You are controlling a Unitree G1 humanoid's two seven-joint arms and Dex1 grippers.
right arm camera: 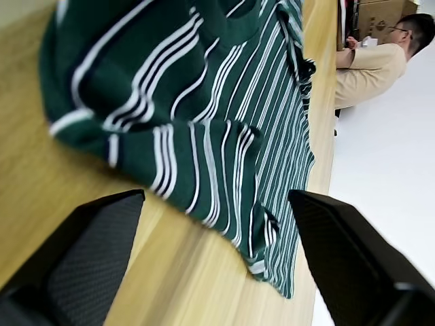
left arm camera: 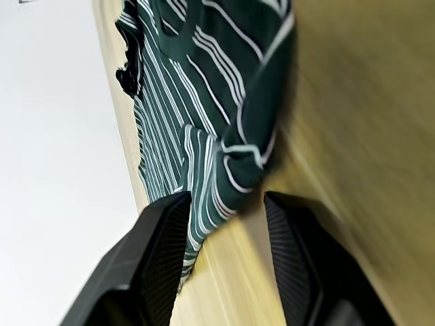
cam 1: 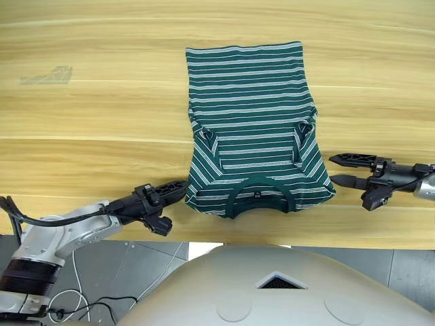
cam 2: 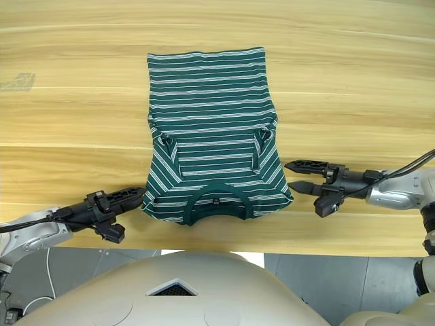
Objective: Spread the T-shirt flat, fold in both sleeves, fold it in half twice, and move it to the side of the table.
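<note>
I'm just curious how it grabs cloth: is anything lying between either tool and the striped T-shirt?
Nothing visible does. The left tool is right at the T-shirt's near left corner. The right tool faces the near right corner across a strip of bare wooden table. Both tools are open.

We hold both arms low, reaching inward toward each other. Our left arm [cam 1: 64, 234] angles in from the near left corner, and the left gripper [cam 1: 179, 189] has its fingers slightly parted. Our right arm [cam 2: 397, 192] lies almost level, and the right gripper [cam 1: 333, 169] is spread wider, its fingers well apart.
</note>
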